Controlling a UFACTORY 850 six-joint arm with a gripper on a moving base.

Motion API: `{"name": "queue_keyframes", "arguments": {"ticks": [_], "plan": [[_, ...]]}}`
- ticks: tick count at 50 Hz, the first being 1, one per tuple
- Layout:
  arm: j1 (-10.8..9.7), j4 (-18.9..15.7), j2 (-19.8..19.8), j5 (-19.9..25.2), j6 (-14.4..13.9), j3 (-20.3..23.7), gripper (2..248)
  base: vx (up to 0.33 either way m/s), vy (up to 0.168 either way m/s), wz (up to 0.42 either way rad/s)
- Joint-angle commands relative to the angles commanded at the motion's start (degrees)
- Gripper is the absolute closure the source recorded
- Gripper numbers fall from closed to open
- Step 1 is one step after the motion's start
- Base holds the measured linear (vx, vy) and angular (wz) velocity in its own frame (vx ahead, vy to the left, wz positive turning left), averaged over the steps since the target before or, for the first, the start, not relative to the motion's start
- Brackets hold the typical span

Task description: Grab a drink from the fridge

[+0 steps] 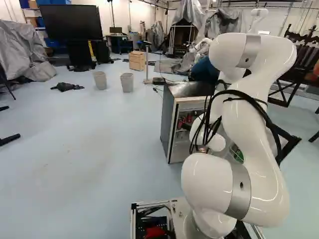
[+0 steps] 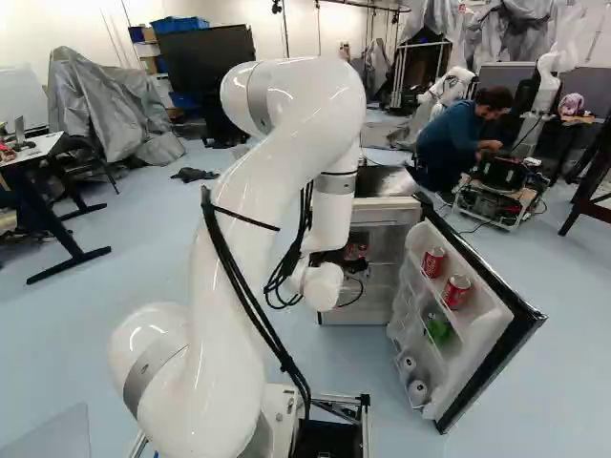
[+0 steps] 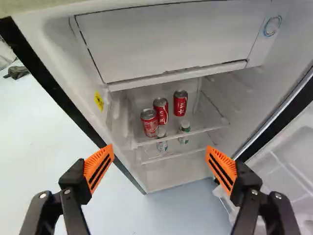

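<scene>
Nearest, the claw [image 3: 160,149] is released, its pads [image 3: 99,164] spread wide with nothing gripped, facing into the open fridge [image 1: 168,124]. The step in hand, I judge, is reaching in for a drink. Beside the fridge the door [image 2: 492,320] stands swung out, with 2 door cans [image 2: 456,291] on it; keep the claw off it, since a nudge could swing it. Inside the fridge, 3 red cans stand upright on the upper shelf [image 3: 210,129]: the front can [image 3: 149,123], the middle can [image 3: 161,111] close behind it, and the rear can [image 3: 180,103], apart from both on the door's side. The first 2 may be touching; the angle hides it. The front can is the shortest reach, but 1 pad would have to squeeze in beside its neighbour; the rear can, deeper in the fridge, has freer flanks and seems the better pick. Narrow the claw enough to pass the fridge's walls, enter level below the freezer box [image 3: 171,41], and close evenly around the can's middle. Going in low risks striking the shelf's edge or the 2 bottles [image 3: 184,128] beneath. Lift slightly, then back straight out.
</scene>
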Motion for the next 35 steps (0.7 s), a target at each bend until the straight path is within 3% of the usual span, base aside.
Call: {"name": "queue_keyframes", "arguments": {"ticks": [35], "plan": [[-0.08, 0.00, -8.56, 2.42, 0.00, -6.76, 3, 0.000, 0.000, 0.000]]}}
